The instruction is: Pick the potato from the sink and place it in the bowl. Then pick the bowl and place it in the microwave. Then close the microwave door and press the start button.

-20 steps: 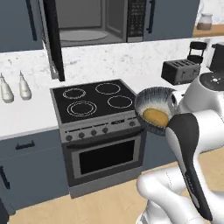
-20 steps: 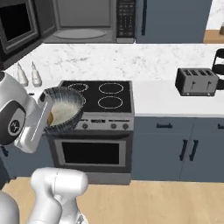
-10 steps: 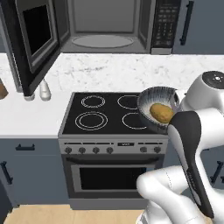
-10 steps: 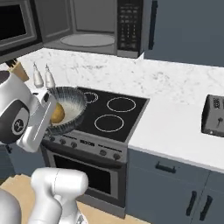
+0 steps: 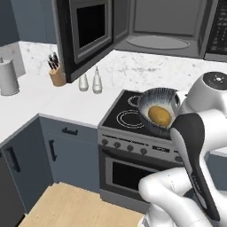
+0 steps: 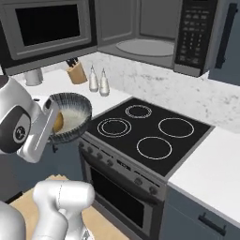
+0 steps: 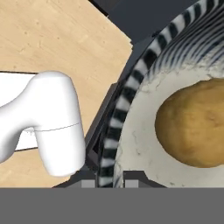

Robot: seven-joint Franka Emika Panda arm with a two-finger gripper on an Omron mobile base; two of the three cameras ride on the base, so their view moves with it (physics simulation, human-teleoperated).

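A: What does the gripper carry?
B: One bowl, pinched at its rim between the two finger tips, one inside the wall and one outside. It hangs in the air over the floor in front of the stove, tilted toward the left base view.

A: And its contents?
B: One potato, lying on the pale floor of the bowl. From the right base view, only a sliver of it peeks past the arm.

A: The microwave?
B: Above the stove, with its one door swung wide open to the left. One pale turntable plate lies inside.

A: Countables on the counter?
B: Four ring burners on the stove; two shakers side by side; one knife block; one grey canister at far left.
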